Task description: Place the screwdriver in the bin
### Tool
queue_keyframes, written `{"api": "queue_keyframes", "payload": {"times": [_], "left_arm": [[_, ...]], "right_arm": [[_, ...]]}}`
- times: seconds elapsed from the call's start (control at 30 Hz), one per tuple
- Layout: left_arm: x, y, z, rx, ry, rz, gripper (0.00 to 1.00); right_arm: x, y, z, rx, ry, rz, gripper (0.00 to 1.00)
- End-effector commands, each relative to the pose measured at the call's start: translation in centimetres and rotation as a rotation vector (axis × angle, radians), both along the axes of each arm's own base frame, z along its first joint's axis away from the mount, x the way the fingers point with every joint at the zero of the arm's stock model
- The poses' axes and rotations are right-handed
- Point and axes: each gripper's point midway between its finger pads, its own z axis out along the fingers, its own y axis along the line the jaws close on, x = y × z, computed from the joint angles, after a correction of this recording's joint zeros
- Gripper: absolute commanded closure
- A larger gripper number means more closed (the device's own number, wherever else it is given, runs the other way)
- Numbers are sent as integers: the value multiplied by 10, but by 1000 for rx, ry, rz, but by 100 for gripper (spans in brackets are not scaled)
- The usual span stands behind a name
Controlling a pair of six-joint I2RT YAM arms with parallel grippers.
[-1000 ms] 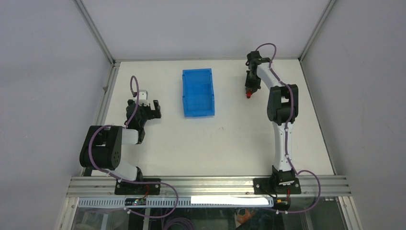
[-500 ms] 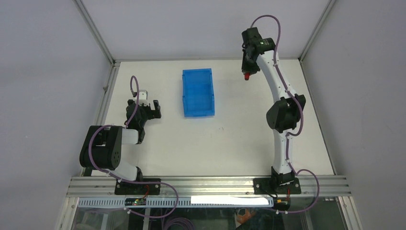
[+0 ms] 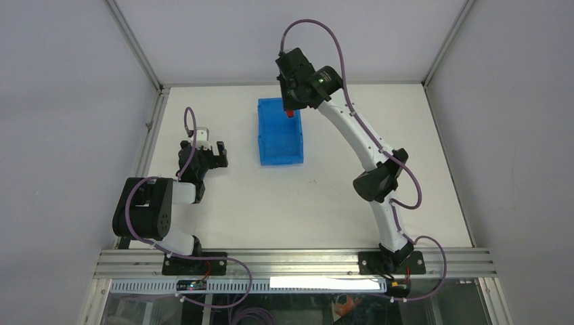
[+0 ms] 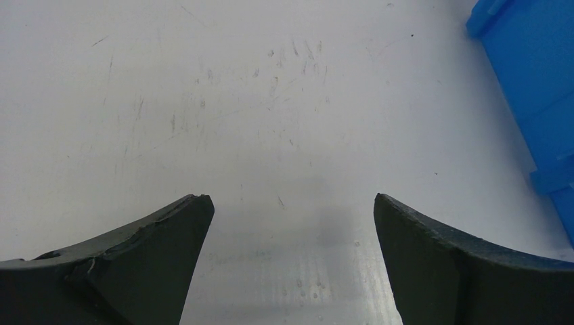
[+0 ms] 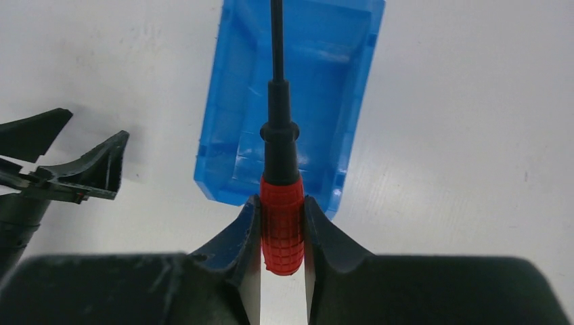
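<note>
My right gripper (image 3: 290, 108) is shut on the red handle of the screwdriver (image 5: 281, 223). It holds it in the air above the far end of the blue bin (image 3: 280, 132). In the right wrist view the black shaft points out over the bin (image 5: 325, 54), and the gripper (image 5: 282, 210) clamps the handle from both sides. In the top view only the red handle tip (image 3: 290, 114) shows under the gripper. My left gripper (image 3: 218, 152) is open and empty, low over the table to the left of the bin. It also shows in the left wrist view (image 4: 291, 210).
The white table (image 3: 325, 189) is walled on three sides, with metal rails at its left and near edges. A corner of the bin (image 4: 535, 74) shows at the right of the left wrist view. The left gripper's fingers (image 5: 81, 169) show at the left of the right wrist view.
My right arm has lifted and swung left from the table's far right, carrying the screwdriver to above the bin's far end. The left arm has not moved.
</note>
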Motion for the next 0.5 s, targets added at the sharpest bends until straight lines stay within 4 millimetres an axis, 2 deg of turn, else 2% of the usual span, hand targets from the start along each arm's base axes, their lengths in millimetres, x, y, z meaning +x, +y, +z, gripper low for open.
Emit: {"api": "queue_keyframes", "payload": {"times": [0.0,0.07,0.27,0.47], "left_arm": [[4,-7,16,-21,-53,-17,1],[4,-7,16,-21,-52,-17,1],[4,-7,16,-21,-52,-16,1],[4,-7,16,-20,-53,-15,1]], "right_arm": [[21,22,17,71,-118,-16,100],[28,29,0,60,-110,-19,100],[30,58,-73,11,-22,89,100],[30,64,-138,-58,66,117,100]]}}
